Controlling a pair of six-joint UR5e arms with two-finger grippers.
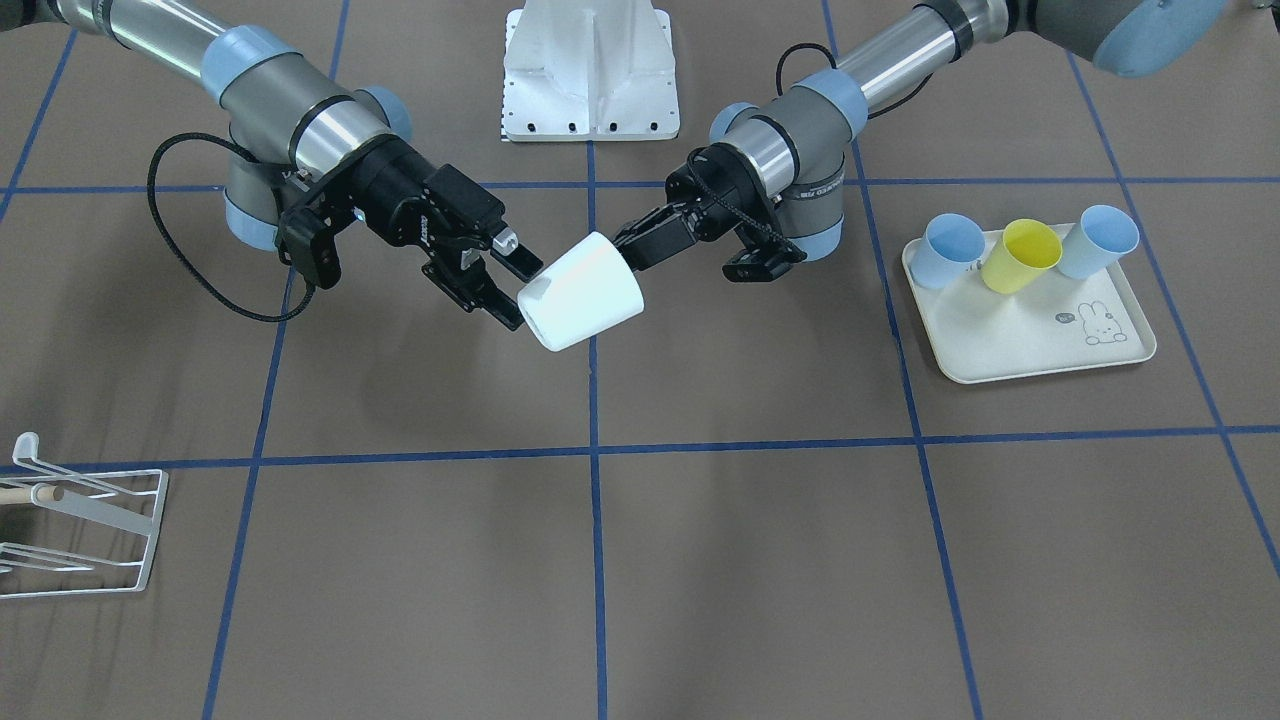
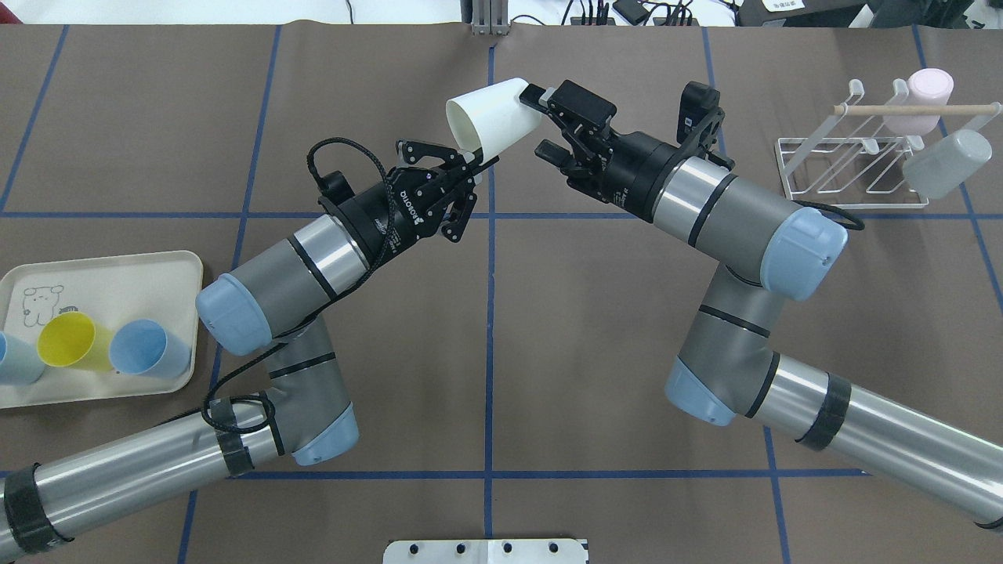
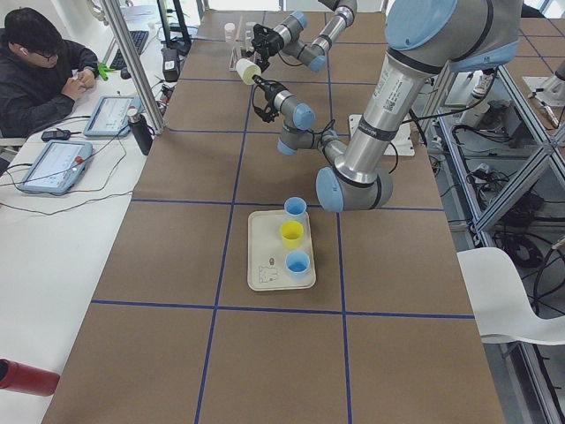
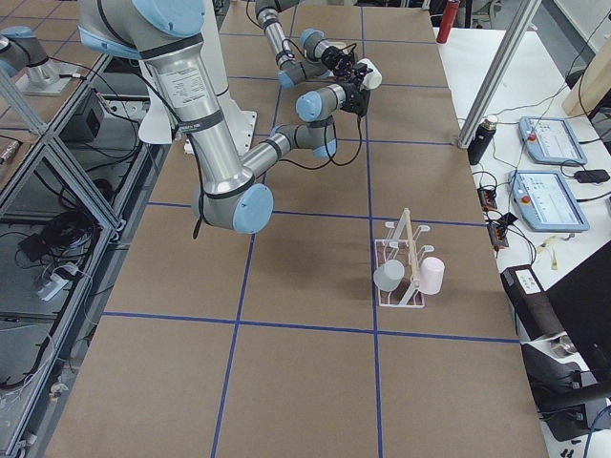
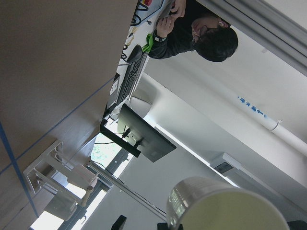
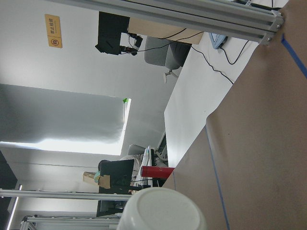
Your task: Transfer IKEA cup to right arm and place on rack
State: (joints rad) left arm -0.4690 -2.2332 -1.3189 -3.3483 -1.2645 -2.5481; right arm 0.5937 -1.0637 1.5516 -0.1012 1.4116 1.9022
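- The white cup (image 2: 490,117) is held in the air over the middle of the table (image 2: 501,329), lying on its side, with nothing in it. Its mouth points toward the left arm and its base toward the right arm (image 2: 736,227).
- The left gripper (image 2: 476,160) pinches the cup's rim at its lower edge.
- The right gripper (image 2: 539,122) has its jaws spread on either side of the cup's base. One finger lies against the cup, and in the overhead view the other stands a little apart from it.
- The rack (image 2: 846,168) stands near the table's far right corner, well apart from the cup. A pink cup (image 2: 917,98) and a grey cup (image 2: 944,160) sit tilted on its prongs, and a wooden rod (image 2: 917,110) runs across the top.
- The cream tray (image 1: 1040,350) on the robot's left holds a blue cup (image 1: 950,250), a yellow cup (image 1: 1022,255) and a second blue one, all upright.
- A white base plate (image 1: 590,70) sits at the robot's edge of the table.
- Nothing lies on the table between the cup and the rack.
- A person (image 3: 35,62) sits at a side desk, and a red bottle (image 3: 26,375) lies on that desk.
- The front view cuts the rack off at the left edge. The wrist views show only part of the cup and, in the left one, black fingertips.
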